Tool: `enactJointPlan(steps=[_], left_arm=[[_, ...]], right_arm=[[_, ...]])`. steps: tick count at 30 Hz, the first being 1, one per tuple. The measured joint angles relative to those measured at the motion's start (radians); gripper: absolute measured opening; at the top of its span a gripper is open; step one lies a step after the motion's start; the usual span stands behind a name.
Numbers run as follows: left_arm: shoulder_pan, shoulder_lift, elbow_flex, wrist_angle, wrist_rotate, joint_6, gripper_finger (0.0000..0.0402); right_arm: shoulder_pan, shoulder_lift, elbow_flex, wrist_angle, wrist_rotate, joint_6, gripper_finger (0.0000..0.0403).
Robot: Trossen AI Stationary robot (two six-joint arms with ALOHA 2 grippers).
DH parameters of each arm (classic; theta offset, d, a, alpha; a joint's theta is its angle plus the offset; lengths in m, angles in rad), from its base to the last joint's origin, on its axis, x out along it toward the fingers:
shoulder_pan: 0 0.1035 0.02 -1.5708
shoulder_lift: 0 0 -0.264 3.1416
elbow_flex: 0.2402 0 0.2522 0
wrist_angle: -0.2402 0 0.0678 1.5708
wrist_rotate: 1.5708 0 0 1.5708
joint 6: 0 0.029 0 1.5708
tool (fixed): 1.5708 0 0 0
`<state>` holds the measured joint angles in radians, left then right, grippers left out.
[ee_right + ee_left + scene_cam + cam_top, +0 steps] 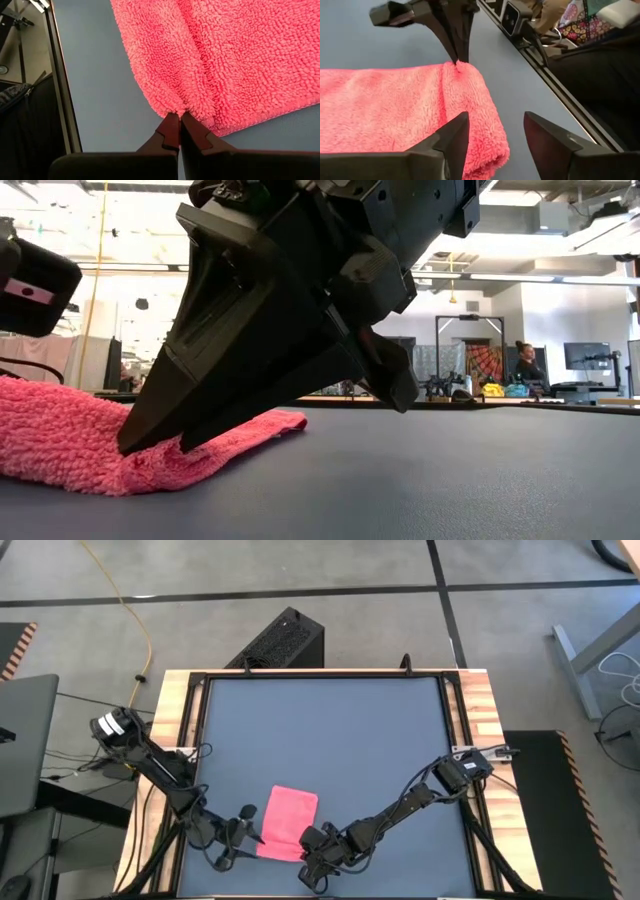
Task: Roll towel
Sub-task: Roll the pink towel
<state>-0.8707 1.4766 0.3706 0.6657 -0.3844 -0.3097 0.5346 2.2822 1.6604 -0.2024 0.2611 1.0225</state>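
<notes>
The pink towel (287, 820) lies flat on the dark grey table (330, 730) near its front edge. Its near edge is turned over into a thick fold (480, 120). My right gripper (177, 127) is shut on this fold at its right end, and shows in the low view as the big dark wedge (150, 442). My left gripper (492, 145) stands open at the fold's left end (262, 840). One of its fingers is over the pink pile and the other over bare table. My left gripper: I cannot tell whether its finger (452, 145) touches the towel beneath it. My right gripper pinches the folded near edge (179, 106) between its two fingertips, at the towel's near right corner. The fingers slant down from the table's right and near side. The pile bunches up at the tips (165, 450), and the rest of the towel lies on the table.
A black rail and wooden frame (470, 710) border the table. A black box (285, 640) stands on the floor beyond the far edge. Bare table stretches beyond and to the right of the towel. A person (525, 362) sits far back in the room.
</notes>
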Motion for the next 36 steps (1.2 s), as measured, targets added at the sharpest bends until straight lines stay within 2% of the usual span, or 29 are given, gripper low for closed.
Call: enactJointPlan(steps=[7,14,19,24,30,33,36], left_arm=[[0.000,0.071,0.000,0.054,0.018,-0.022,0.0201],[0.000,0.160,0.000,0.058,0.013,-0.094,0.0202],[0.000,0.177,0.000,0.091,0.012,-0.088,0.0193],[0.006,0.177,0.000,0.083,-0.003,-0.107,0.0147],[0.031,0.177,0.000,0.074,0.007,-0.168,0.0028],[0.056,0.177,0.000,0.074,0.072,-0.234,0.0007],[0.094,0.177,0.000,0.065,0.194,-0.306,0.0003]], right_arm=[[0.000,0.000,0.000,0.000,0.000,-0.002,0.0021],[0.000,0.000,0.000,0.001,0.000,-0.002,0.0021],[0.000,0.000,0.000,0.001,0.000,-0.002,0.0021],[0.000,0.000,0.000,0.001,0.001,0.004,0.0021],[0.000,0.000,0.000,0.001,0.002,0.010,0.0021],[0.000,0.000,0.000,0.001,0.002,0.023,0.0021],[0.000,0.000,0.000,0.002,0.002,0.024,0.0021]])
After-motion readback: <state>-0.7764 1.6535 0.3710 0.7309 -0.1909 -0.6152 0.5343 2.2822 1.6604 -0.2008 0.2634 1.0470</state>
